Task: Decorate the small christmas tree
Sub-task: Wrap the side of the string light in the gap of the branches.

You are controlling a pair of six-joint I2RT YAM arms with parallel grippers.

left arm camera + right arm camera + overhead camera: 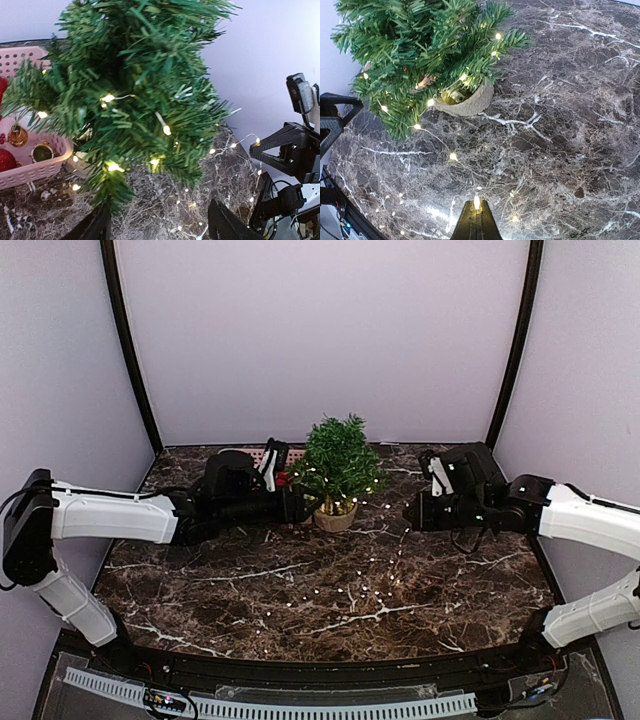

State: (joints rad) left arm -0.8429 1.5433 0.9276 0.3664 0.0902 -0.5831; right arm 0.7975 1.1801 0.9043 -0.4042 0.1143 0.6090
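Top external: left gripper (297, 503) is just left of the small christmas tree (340, 465), fingers (95, 227) wide, nothing between. The tree stands upright at the back middle of the table (250, 590), pink basket (30, 170) beside it. Right gripper (476, 214) is pinched closed on the light string (452, 156).

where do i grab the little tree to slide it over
Grip the small christmas tree by its tan round pot, low, jaws level, coming in from the side. The bushy branches are soft and overhang the pot, so a reach from above would likely just squash needles. The right arm's side looks best: the pot wall shows bare there, though the light string trails close by.
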